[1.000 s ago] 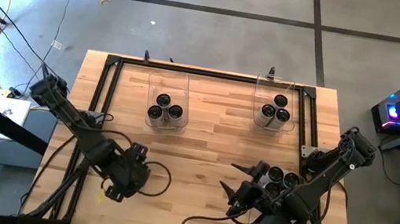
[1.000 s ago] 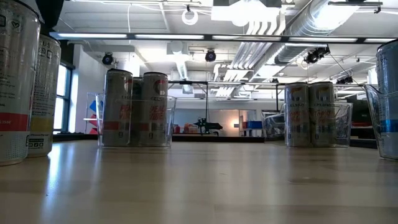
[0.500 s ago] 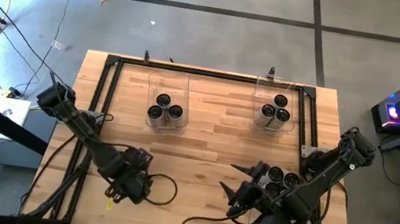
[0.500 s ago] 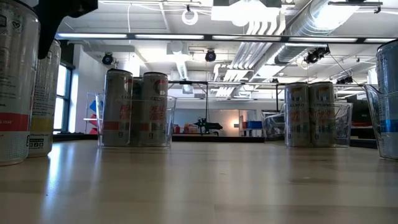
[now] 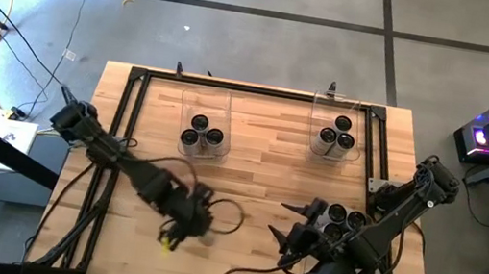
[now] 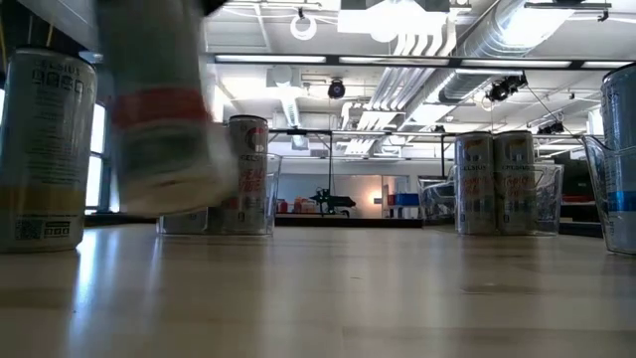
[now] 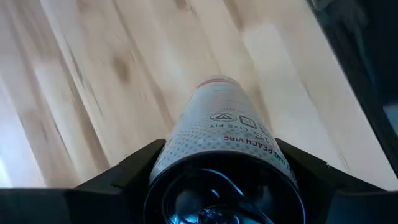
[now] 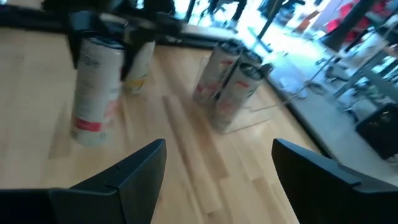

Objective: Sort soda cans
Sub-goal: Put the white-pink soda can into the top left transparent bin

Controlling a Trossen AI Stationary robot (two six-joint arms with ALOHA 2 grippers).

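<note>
From above, the left claw [image 5: 185, 223] has swung from the table's left edge toward the middle, carrying a soda can [image 5: 173, 238]. The right claw [image 5: 292, 234] waits open beside the remaining cans [image 5: 341, 220]. At table height, the carried can [image 6: 159, 129] now hangs lifted. The left wrist camera shows it [image 7: 227, 146] clamped. I judge setting it down on the bare table comes next.

On the pale slatted wooden table [image 5: 255, 163], two clear rectangular plastic bins sit at the far side, well apart: the left bin [image 5: 205, 123] and the right bin [image 5: 335, 129] each hold three small silvery soda cans. More cans [image 5: 341, 221] cluster near the right front edge.
</note>
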